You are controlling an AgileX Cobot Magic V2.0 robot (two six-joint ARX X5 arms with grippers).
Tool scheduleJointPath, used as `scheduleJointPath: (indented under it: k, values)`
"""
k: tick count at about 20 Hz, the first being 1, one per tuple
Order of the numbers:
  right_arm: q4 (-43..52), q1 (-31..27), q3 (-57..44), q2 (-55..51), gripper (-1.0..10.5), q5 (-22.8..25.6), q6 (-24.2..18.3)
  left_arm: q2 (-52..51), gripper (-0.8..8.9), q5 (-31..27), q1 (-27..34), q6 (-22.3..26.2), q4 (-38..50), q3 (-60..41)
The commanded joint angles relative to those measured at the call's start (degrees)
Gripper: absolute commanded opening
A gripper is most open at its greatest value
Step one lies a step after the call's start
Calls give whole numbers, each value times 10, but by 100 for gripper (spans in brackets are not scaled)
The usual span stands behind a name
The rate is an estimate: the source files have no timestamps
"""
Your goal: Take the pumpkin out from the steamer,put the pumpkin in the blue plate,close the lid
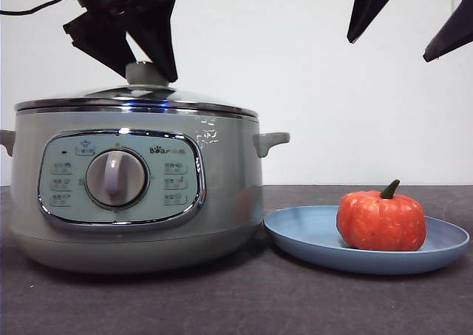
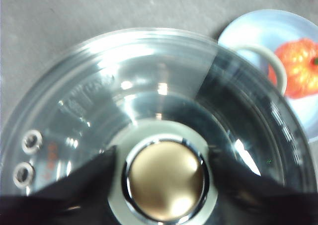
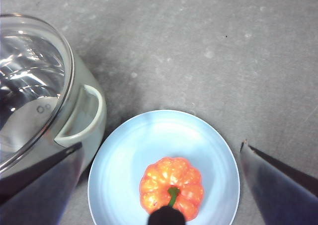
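On matte blue plate (image 1: 443, 246): ribbed pumpkin (image 1: 380, 221).

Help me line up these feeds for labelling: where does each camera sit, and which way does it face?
Front view: low at table height, looking level at the steamer, blue plate and pumpkin; the left pincer stands at the lid's knob, the right pincer hangs high.
Left wrist view: looks straight down on the lid, jaws either side of the knob.
Right wrist view: looks down from above the plate, jaws wide apart.
Shared: all three show the pumpkin on the plate.
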Motion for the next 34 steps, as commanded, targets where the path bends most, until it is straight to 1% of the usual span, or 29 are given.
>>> scheduleJointPath:
  k: [1, 4, 6, 7, 9, 10, 11, 12, 13, 14, 17, 20, 22, 23, 24, 26, 28, 30, 34]
  values:
    - [1, 0, -2, 0, 532, 2, -1, -6, 416, -2, -1, 6, 9, 3]
    - [1, 0, -2, 0, 532, 2, -2, -31, 415, -1, 0, 6, 2, 3]
    - [0, 0, -2, -4, 528, 2, -11, -60, 408, -1, 0, 6, -10, 3]
    - [-2, 0, -2, -10, 489, 2, -12, -79, 408, -1, 0, 5, -21, 3]
    - [-14, 0, -2, -31, 330, 2, -21, -122, 394, -4, 0, 5, -48, 3]
    - [-22, 0, -2, -42, 242, 1, -21, -144, 323, -13, 0, 4, -60, 3]
    - [-28, 0, -2, -53, 156, 2, -21, -166, 188, -26, 0, 5, -71, 3]
    - [-30, 0, -3, -65, 75, 2, -21, -187, 6, -34, 0, 7, -77, 3]
    - [-28, 0, -5, -78, 8, 2, -26, -206, -6, -33, 0, 9, -79, 1]
    - [-23, 1, -9, -92, -16, 2, -35, -225, -8, -34, 0, 9, -78, -2]
    - [28, 8, -54, -145, -16, 2, -35, -297, -8, -76, 0, 9, -42, -59]
    - [75, 16, -122, -217, -16, 3, -36, -402, -8, -106, 0, 7, 28, -192]
    - [132, 21, -178, -274, -17, 3, -35, -478, -8, -123, 0, -1, 63, -284]
    - [163, 25, -208, -303, -16, 3, -29, -517, -8, -125, 0, -11, 80, -327]
    - [174, 27, -225, -320, -16, 3, -29, -546, -8, -124, 0, -14, 90, -353]
    - [168, 26, -234, -332, -16, 10, -29, -580, -8, -125, 0, -18, 90, -373]
    - [167, 26, -234, -332, -9, 47, -29, -587, -3, -124, 0, -26, 87, -372]
    - [163, 26, -234, -332, 1, 72, -29, -587, -3, -122, 0, -26, 83, -371]
    - [151, 26, -234, -332, 1, 78, -29, -587, -3, -119, 0, -26, 68, -371]
